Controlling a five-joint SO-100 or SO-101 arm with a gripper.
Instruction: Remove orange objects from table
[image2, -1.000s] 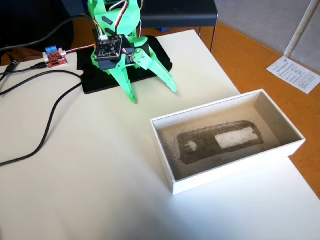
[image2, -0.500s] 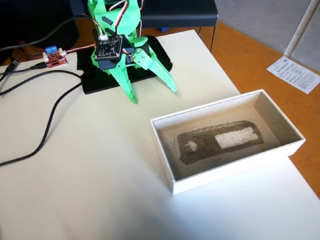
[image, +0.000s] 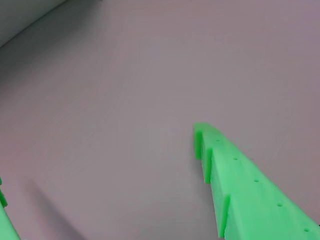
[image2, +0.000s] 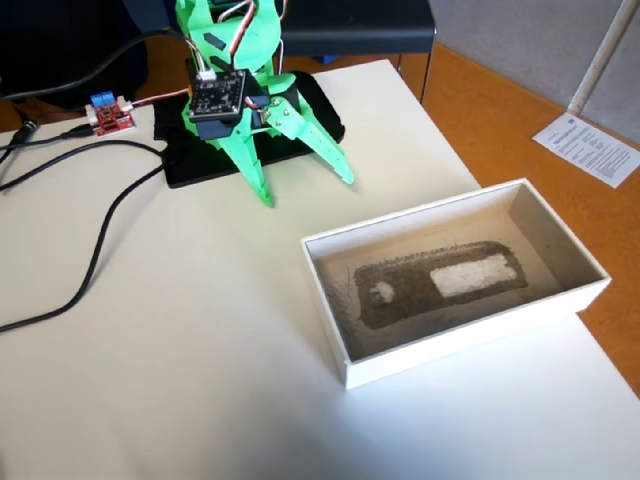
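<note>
The cream-white table (image2: 180, 340) shows no orange objects in either view; they are out of view. My green gripper (image2: 305, 188) hangs near the table's far side in the fixed view, just in front of the arm's base, open with nothing between its fingers. One fingertip (image2: 265, 198) points down at the left, the other (image2: 345, 178) at the right. In the wrist view the gripper (image: 100, 160) frames only bare table (image: 150, 75), with one green finger (image: 240, 185) at lower right and a sliver of the other at the lower left edge.
A white box (image2: 470, 340) with a dark print on its bottom lies right of centre. Black cables (image2: 100, 240) cross the left side, near a red circuit board (image2: 108, 112). The arm stands on a black plate (image2: 200, 165). Orange floor and a paper sheet (image2: 590, 148) lie beyond the right edge.
</note>
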